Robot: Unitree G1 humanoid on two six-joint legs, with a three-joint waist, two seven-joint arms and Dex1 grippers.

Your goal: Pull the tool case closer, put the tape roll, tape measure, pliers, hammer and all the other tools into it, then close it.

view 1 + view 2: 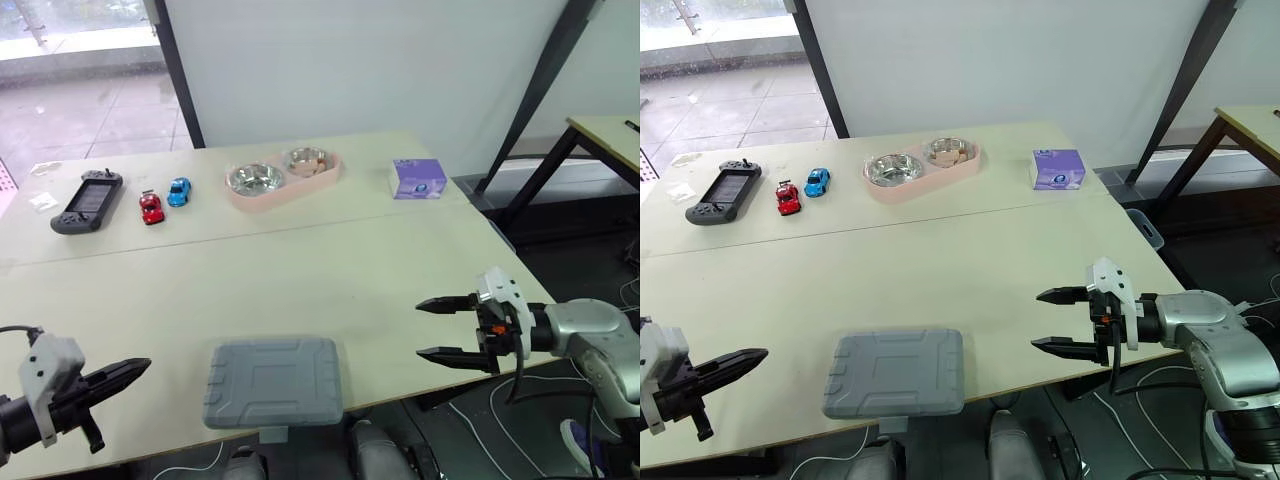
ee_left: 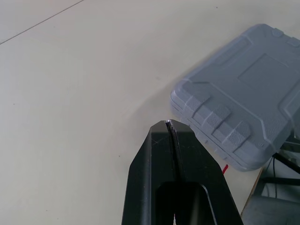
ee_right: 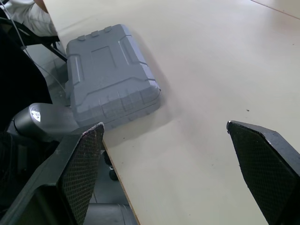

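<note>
A pale desk point(image 1: 300, 270) stands before a white wall, with a window at the far left. You have one grey tool case point(image 1: 273, 380) lying shut and flat at the near edge, slightly overhanging it, between both arms; that probably puts it within reach of either. Your left gripper point(image 1: 140, 368) is pinched closed on nothing and points at the case from just beside it; your right gripper point(image 1: 420, 328) is spread wide and empty, well apart from it, likely ready for a grasp. Along the far side, count one game console point(image 1: 88, 201); two toy cars, red point(image 1: 151, 208) and blue point(image 1: 179, 191); one pink feeder point(image 1: 283, 178) with two steel bowls; one purple box point(image 1: 418, 179).
</note>
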